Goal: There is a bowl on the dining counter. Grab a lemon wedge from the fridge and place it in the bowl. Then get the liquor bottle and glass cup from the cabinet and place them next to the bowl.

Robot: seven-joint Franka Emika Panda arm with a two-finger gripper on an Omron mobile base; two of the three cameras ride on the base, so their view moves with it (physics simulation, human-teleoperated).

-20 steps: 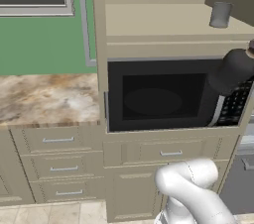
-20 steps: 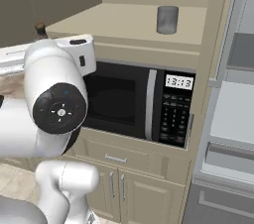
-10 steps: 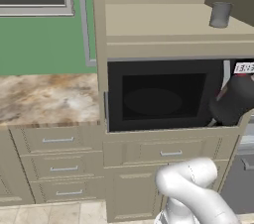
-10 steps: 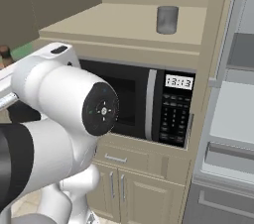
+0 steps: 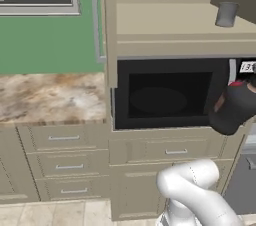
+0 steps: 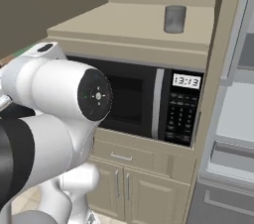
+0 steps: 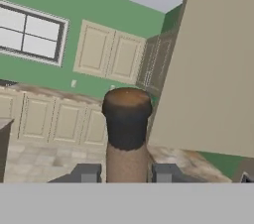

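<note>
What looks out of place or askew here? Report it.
Nothing looks spilled or damaged. The glass cup stands upright on the shelf above the microwave, and the liquor bottle sits straight between the pincer fingers.

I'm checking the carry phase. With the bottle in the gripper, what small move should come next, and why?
Probably carry the liquor bottle away toward the dining counter: the gripper is shut on its neck, and the glass cup is on the shelf above the microwave.
</note>
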